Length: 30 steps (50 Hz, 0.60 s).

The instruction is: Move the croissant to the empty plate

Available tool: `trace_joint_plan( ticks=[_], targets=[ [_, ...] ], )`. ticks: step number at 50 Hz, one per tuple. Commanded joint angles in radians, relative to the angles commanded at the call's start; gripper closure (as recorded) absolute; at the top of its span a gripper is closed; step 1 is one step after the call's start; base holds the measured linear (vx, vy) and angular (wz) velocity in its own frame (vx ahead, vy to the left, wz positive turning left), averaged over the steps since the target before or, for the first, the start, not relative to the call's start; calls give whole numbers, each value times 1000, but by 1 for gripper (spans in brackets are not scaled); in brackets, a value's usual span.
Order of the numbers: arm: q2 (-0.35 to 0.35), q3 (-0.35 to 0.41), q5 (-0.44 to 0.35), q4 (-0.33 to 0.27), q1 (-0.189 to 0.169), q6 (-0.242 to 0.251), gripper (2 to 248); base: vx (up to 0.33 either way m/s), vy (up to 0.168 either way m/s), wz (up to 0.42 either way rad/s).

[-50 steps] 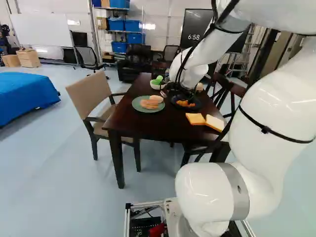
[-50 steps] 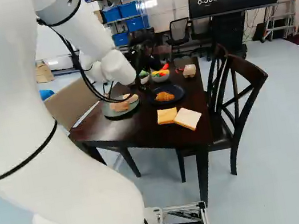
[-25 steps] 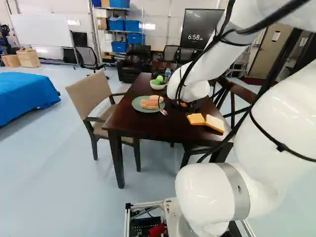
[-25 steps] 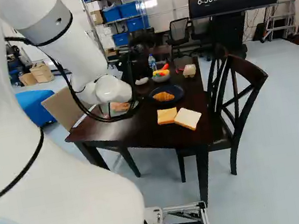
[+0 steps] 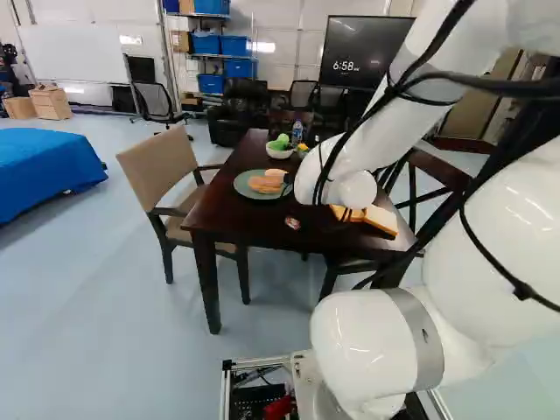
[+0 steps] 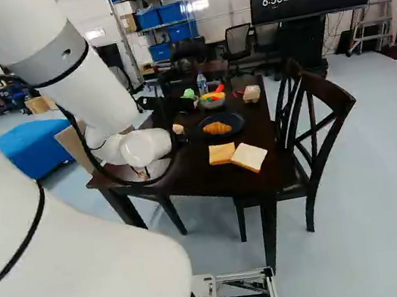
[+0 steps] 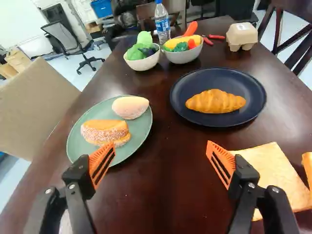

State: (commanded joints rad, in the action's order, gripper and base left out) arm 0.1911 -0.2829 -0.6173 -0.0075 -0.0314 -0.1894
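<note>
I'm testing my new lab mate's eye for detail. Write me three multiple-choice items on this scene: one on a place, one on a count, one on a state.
1. Where is the croissant?
A) on a bread slice
B) on the dark plate
C) in a bowl

2. How many bowls stand on the table?
A) two
B) four
C) five

3. How is the gripper?
A) shut on the croissant
B) shut, empty
C) open, empty

1 B: the dark plate's rim surrounds it.
2 A: two bowls stand side by side, both holding vegetables.
3 C: its orange pads stand wide apart, holding nothing.
</note>
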Motion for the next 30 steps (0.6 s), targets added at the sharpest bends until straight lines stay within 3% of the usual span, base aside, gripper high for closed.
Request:
trace_joint_plan(
  ticks=[30],
  targets=[
    [61, 135, -176, 5, 22, 131, 3, 0, 0, 0]
  ],
)
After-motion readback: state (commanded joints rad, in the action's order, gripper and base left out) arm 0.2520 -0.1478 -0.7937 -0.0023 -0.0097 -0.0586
